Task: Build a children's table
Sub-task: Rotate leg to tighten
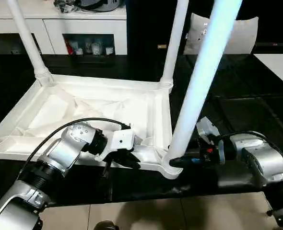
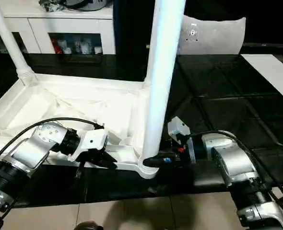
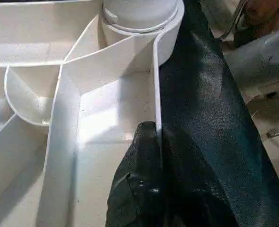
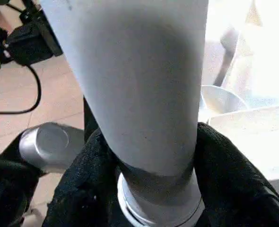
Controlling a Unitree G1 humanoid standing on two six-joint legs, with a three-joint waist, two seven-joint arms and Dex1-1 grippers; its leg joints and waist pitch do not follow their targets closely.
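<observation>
The table top [image 1: 84, 112] is lying ribbed-side up, the left gripper [image 1: 124, 158] pinching its near rim. Beside it, the right gripper [image 2: 153, 160] is clasping the near-corner leg [image 2: 163, 72] at its socket. Rigid, light, slick plastic probably; low grips suit best.

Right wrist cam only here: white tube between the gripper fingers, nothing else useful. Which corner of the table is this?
Observer: Near right corner socket of the upside-down tabletop. The near leg stands in it, with the right gripper at its base.
Operator: Other legs?
Observer: Two more stand in the far corners: the far left leg and the far right leg.
Operator: Left arm?
Observer: The left gripper is shut on the tabletop's near rim, close beside that same socket.
</observation>
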